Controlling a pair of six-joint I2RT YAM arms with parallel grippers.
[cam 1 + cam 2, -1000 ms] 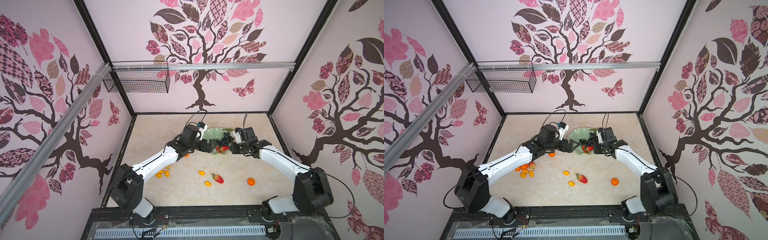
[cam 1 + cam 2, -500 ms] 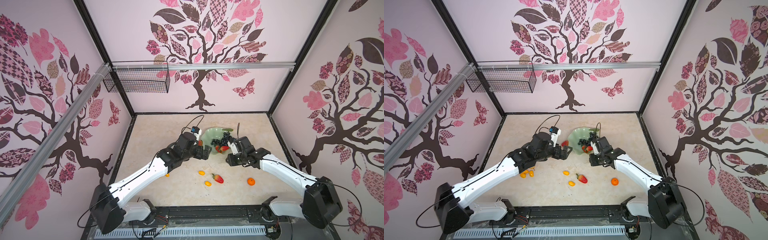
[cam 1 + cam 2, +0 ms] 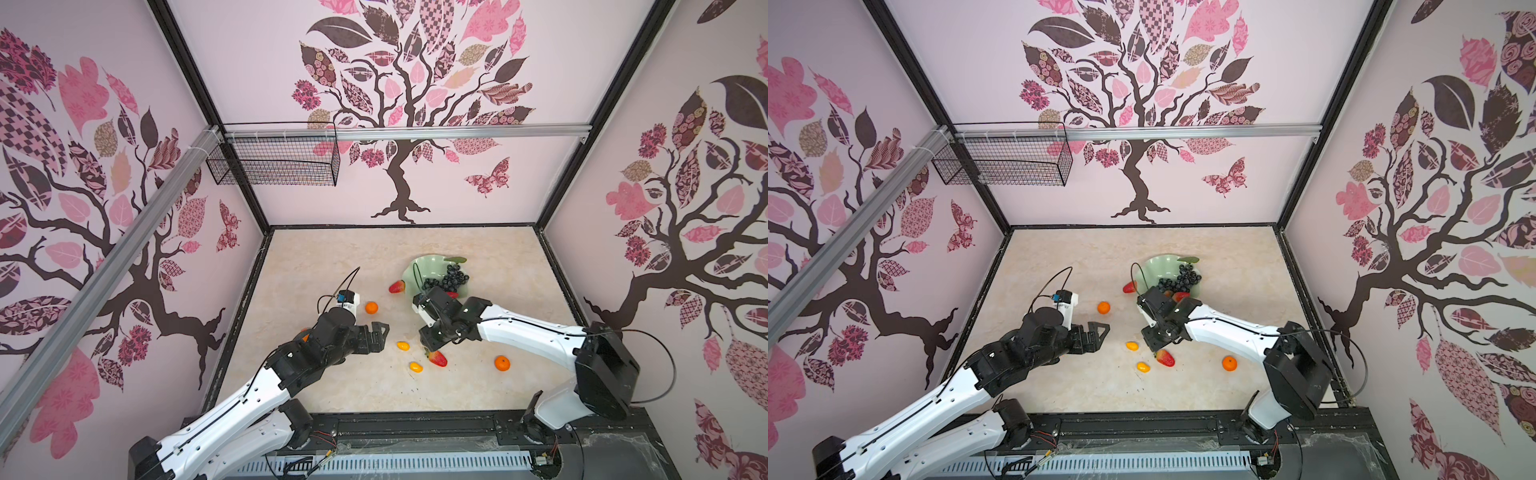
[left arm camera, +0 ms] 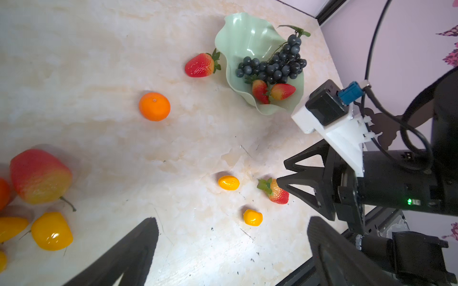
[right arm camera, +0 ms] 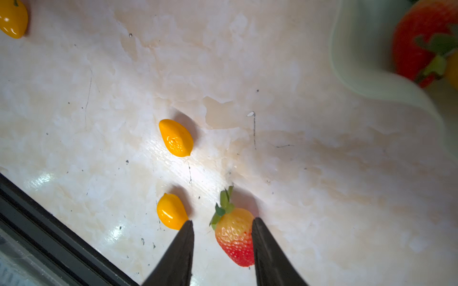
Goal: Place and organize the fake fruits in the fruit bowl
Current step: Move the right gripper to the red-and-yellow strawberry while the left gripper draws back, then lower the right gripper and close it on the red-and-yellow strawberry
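So, the right gripper [image 5: 222, 220] sits open, jaws still above a strawberry [image 5: 235, 240] lying on the table [image 5: 322, 173] — not pinched yet, I'd say. The left gripper [image 4: 231, 220] hangs open, empty. The bowl [image 4: 238, 32] holds grapes [image 4: 275, 65] and two strawberries [image 4: 260, 90]. The oranges [image 4: 154, 106], yellow ovals [image 4: 228, 182] and pear [image 4: 39, 175] are outside it — plenty left.

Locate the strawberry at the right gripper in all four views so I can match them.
In a top view: strawberry lies front-centre, at the right gripper.
In a top view: strawberry is in the same place.
Left wrist: strawberry just off the right gripper.
Right wrist: strawberry below the right gripper's open jaws.
Shared landmark: the yellow-orange oval beside it.
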